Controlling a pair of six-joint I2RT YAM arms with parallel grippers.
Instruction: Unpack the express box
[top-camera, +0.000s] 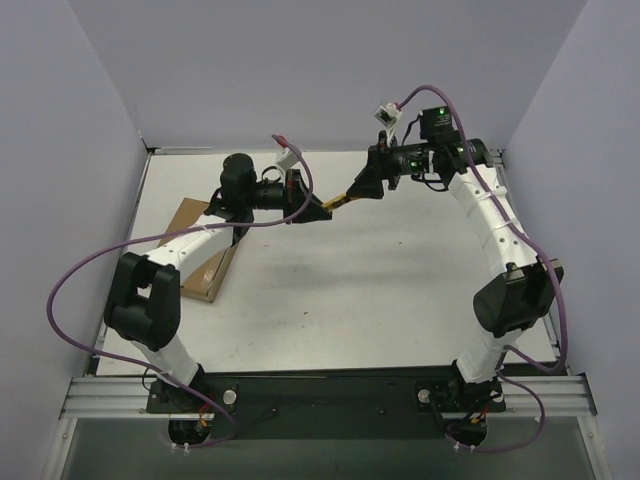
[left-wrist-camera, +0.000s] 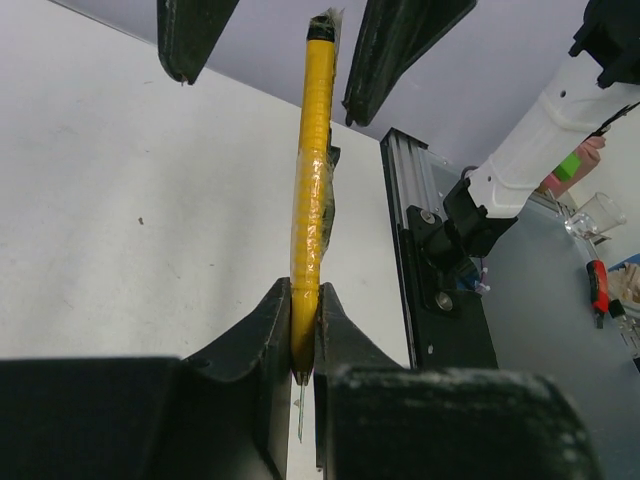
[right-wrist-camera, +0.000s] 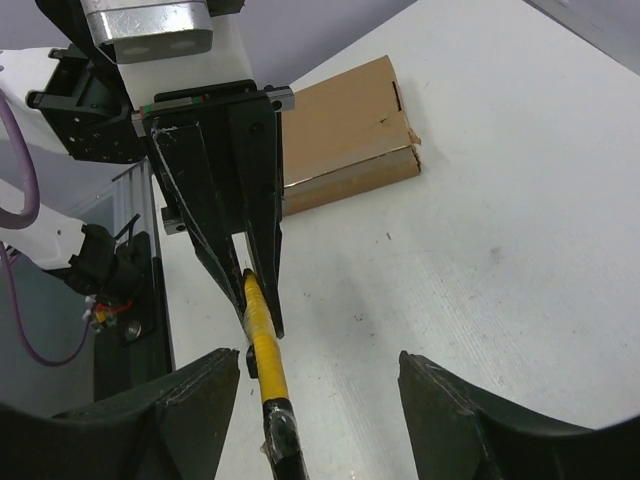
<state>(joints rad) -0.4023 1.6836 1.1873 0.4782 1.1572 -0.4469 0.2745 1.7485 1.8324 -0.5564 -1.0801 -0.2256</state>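
Zero unpacking can be counted as done so far. The flat brown corrugated cardboard express box (right-wrist-camera: 340, 120) is seen lying closed, lid down, far over on the left side of the white table (top-camera: 400, 280). It is partly tucked under the left arm and close to the left wall.

The slim yellow-handled cutter (left-wrist-camera: 315, 150) is pinched tight in the left gripper (left-wrist-camera: 303, 305) near its blade end. It is held clear of the table mid-workspace, well apart from the box. The right gripper (right-wrist-camera: 318, 365) is spread wide, one finger either side of the cutter's black tail, neither touching.

It's judged to be a hand-over or regrip, so freeing the lid, lifting the flap and emptying are all left.

Room-wise, plenty of bare table is offered in the middle and right. The box is hemmed in by the wall and table edge, with the left arm overhead.
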